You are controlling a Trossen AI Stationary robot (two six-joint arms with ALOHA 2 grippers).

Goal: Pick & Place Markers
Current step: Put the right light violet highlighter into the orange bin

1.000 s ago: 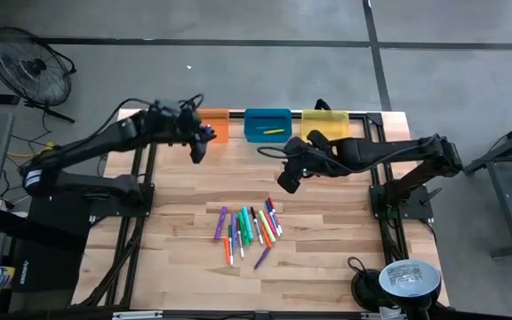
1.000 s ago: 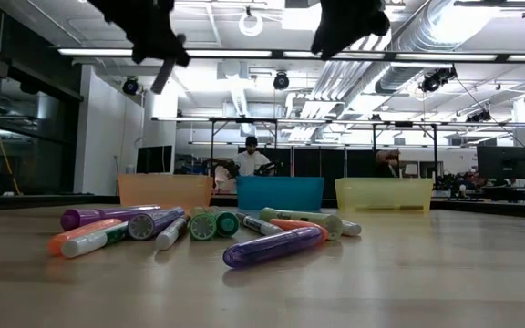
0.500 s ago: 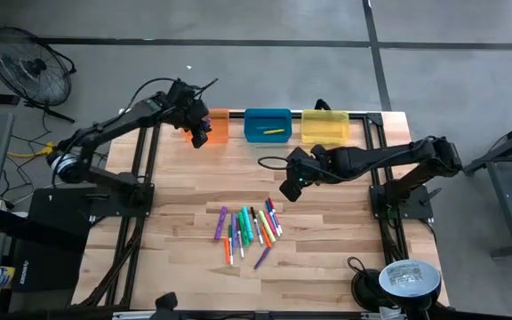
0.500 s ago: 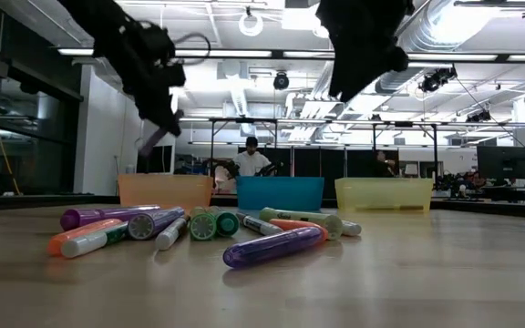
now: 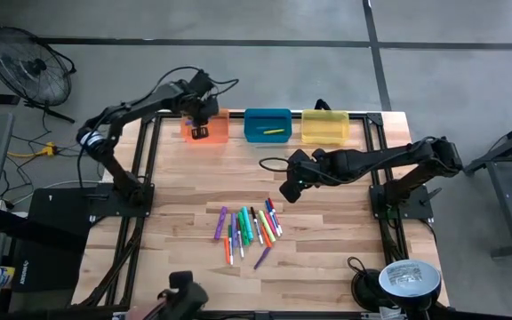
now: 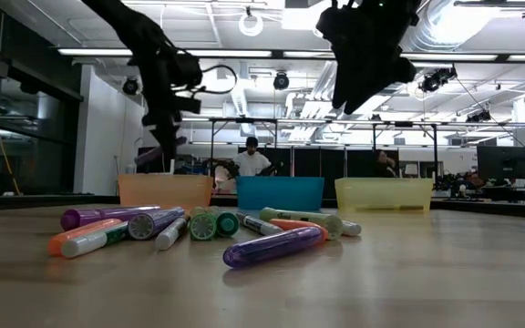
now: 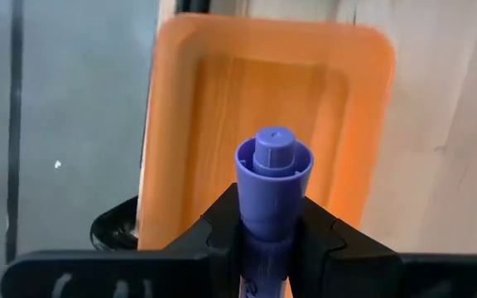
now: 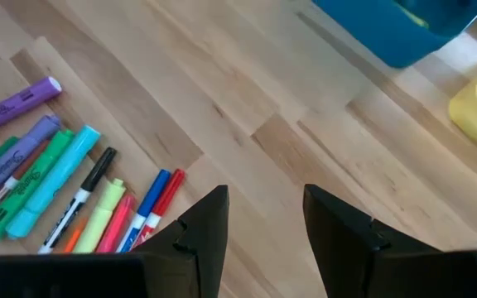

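Observation:
Many coloured markers [image 5: 249, 229] lie in a loose pile on the wooden table, also seen up close in the low view [image 6: 199, 228]. My left gripper [image 5: 200, 131] hangs over the orange bin [image 5: 210, 124] at the far edge, shut on a purple marker [image 7: 273, 174]. My right gripper [image 5: 289, 188] is open above bare table between the pile and the bins, with nothing between its fingers [image 8: 214, 223]. A yellow marker [image 5: 275, 132] lies in the blue bin [image 5: 268, 123]. My left gripper pinches the purple marker's barrel [image 7: 265, 236] between its two fingers, a little behind its round end [image 7: 273, 153]. That end sticks out past the fingertips, slanting up, away from the orange bin's floor [image 7: 222, 99]. The marker is lifted clear, above the bin.
A yellow bin [image 5: 325, 126] stands right of the blue one along the far edge. Bare table lies left and right of the pile. A round white object [image 5: 407, 277] sits off the near right corner. People [image 6: 251, 159] show in the room behind.
My left gripper has swung toward the far edge and gone down, rolling as it went, carrying the purple marker to above the orange bin. My right gripper has sunk a little toward the table, still open.

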